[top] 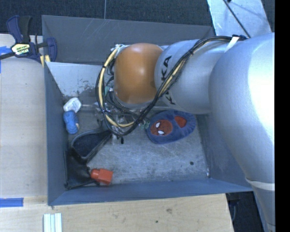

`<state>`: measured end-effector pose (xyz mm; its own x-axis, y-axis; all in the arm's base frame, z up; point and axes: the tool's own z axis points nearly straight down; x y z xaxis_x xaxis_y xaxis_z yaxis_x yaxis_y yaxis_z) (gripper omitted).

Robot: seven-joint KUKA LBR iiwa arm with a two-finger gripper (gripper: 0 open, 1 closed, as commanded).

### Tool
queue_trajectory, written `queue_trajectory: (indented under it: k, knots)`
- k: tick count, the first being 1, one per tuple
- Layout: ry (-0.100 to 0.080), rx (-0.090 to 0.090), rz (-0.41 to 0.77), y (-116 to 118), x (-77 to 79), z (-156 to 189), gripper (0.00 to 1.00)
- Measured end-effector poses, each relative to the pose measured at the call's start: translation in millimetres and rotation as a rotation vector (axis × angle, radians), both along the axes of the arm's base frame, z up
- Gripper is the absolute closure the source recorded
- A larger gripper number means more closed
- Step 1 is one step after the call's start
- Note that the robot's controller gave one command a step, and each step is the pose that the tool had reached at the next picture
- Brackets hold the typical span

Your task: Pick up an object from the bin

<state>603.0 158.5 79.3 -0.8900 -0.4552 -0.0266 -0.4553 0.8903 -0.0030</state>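
Evidently nothing is lifted yet; the claw [117, 129] sits low beside a black pouch [89, 144]. Open or closed, I cannot tell.

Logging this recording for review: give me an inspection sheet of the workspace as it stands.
Surface: bin floor, grey metal, scuffed.
Job's things: blue slipper with red spider face, right of gripper; black pouch to its lower left.
Clutter: blue and white bottle by left wall; red-orange piece on black cloth, near-left corner.
Grippers: gripper low in the bin under orange cover, between slipper and pouch.
Cables: yellow and black cables looped round the cover.
Surroundings: wooden tabletop with blue tape marks, blue clamp at top left.
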Motion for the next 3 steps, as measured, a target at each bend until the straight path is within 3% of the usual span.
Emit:
queue_trajectory:
  k: [1, 2, 3]
  knots:
    - [0.016, -0.003, -0.066, 24.6, -44.4, 85.6, 1.0]
    - [0.022, -0.007, -0.068, 22.3, -44.8, 80.4, 0.0]
    - [0.025, -0.013, 0.329, 25.7, -20.9, -11.1, 0.0]
